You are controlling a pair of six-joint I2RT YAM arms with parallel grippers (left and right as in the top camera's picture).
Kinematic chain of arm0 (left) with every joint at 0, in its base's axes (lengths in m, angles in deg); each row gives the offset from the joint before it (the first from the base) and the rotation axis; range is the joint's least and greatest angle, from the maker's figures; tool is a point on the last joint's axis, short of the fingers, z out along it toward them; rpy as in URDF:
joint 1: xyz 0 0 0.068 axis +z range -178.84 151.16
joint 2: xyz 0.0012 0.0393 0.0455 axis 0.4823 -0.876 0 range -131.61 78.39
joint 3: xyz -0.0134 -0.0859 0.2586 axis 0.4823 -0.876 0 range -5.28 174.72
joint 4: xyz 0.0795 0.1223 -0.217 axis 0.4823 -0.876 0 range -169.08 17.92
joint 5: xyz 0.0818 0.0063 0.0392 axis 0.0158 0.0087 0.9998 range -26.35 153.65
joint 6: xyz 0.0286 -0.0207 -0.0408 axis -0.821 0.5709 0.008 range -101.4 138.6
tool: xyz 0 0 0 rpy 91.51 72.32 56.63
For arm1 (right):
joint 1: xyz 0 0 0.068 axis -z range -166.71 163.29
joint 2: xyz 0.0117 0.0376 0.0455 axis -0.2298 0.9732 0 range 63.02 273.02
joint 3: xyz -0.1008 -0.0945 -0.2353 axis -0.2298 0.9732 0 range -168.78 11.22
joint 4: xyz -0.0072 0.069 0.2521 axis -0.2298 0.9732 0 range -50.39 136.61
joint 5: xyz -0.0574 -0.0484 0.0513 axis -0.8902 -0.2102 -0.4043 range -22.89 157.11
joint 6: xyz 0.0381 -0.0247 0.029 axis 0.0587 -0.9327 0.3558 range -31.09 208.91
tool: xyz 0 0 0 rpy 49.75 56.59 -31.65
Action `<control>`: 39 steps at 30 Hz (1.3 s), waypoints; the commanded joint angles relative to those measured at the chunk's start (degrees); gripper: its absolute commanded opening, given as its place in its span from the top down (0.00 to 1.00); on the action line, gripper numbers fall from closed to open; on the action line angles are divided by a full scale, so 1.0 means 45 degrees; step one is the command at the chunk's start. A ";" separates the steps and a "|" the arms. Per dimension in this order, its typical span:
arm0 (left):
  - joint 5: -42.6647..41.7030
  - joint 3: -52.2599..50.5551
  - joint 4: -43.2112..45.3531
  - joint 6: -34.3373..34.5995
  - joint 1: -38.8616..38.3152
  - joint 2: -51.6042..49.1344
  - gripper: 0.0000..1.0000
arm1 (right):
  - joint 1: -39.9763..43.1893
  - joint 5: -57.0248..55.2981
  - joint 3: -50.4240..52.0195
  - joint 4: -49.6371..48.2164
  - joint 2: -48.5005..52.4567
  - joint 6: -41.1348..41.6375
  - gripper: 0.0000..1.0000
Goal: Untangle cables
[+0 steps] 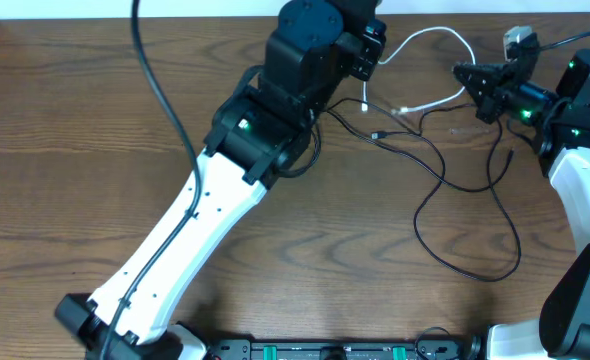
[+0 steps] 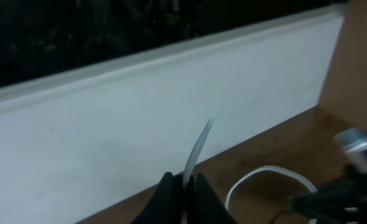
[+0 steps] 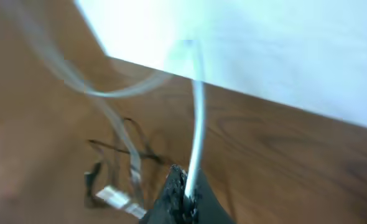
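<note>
One white cable (image 1: 437, 32) arcs over the table's far edge between my two grippers. My left gripper (image 1: 374, 58) is shut on one part of it; the left wrist view shows the cord (image 2: 198, 146) rising from the shut jaws of this gripper (image 2: 186, 182). My right gripper (image 1: 469, 82) is shut on another part, the cord (image 3: 198, 112) running up out of that gripper (image 3: 185, 186). The white cable's plugs hang in the air. Thin black cables (image 1: 445, 180) sprawl in loops below, one black plug (image 1: 379, 135) among them.
The wooden table (image 1: 95, 120) ends at a pale wall (image 2: 109, 137) just behind both grippers. My left arm's white link (image 1: 175, 240) crosses the table diagonally, a thick black arm cable (image 1: 160, 90) over it. The right arm base (image 1: 585, 190) stands at the right edge.
</note>
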 commanded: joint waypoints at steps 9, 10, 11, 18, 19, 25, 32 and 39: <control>-0.1943 0.0053 0.0719 0.1185 -0.0461 -0.0670 0.92 | -0.1428 0.5095 -0.0223 -0.2652 -0.0131 0.0267 0.99; -0.1943 0.0053 0.0661 0.1345 -0.0461 -0.0670 0.92 | -0.1671 0.5207 -0.0223 -0.3002 -0.0131 0.0272 0.99; -0.1948 0.0053 0.0607 0.1598 -0.0461 -0.0670 0.93 | -0.1885 0.5192 -0.0223 -0.3269 -0.0131 0.0267 0.99; -0.2788 0.0053 -0.0423 0.2171 -0.0461 -0.0670 0.92 | -0.3079 0.3847 -0.0223 -0.4590 -0.0131 0.0267 0.99; -0.2788 0.0053 -0.0597 0.2171 -0.0461 -0.0670 0.92 | -0.3172 0.3517 -0.0223 -0.4648 -0.0131 0.0262 0.99; -0.2803 0.0053 -0.1010 0.2225 -0.0544 -0.0665 0.93 | -0.3225 0.2526 -0.0223 -0.4906 -0.0131 0.0262 0.99; -0.2812 0.0053 -0.1098 0.2565 -0.0656 -0.0665 0.92 | -0.3308 0.2477 -0.0223 -0.5425 -0.0131 0.0267 0.99; -0.3507 0.0053 -0.1073 0.2487 -0.1219 -0.0665 0.92 | -0.3823 0.2472 -0.0223 -0.5474 -0.0131 -0.0092 0.99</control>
